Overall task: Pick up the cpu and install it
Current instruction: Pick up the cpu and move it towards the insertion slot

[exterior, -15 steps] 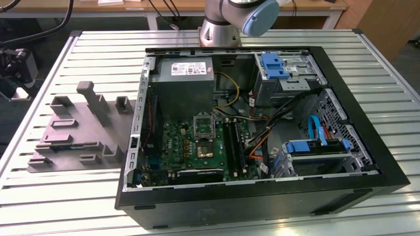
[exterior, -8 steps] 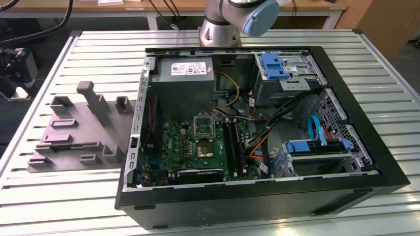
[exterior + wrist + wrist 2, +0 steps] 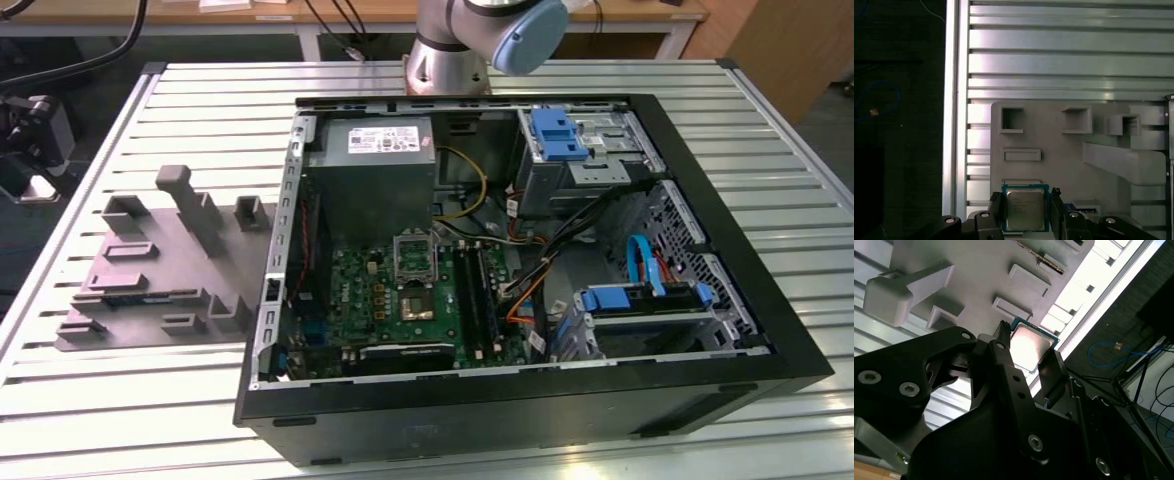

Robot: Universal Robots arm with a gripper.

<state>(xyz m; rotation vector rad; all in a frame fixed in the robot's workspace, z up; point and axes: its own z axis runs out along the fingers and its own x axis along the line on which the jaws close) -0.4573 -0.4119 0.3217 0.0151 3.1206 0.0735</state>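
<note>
Looks like the black fingers (image 3: 1056, 207) are clamped on opposite edges of the small square silvery-topped cpu (image 3: 1025, 210) over the grey moulded tray (image 3: 1054, 145); keep it level imo.

Crowded tray, open socket
Blocks (image 3: 1021, 155) and a long post (image 3: 1124, 161) on the tray (image 3: 1054, 142) stand near the gripper (image 3: 1025, 201) clasping the cpu (image 3: 1025, 214); in the case (image 3: 747, 300), cables (image 3: 534, 262) run beside the socket (image 3: 418, 303), uncovered above.
</note>
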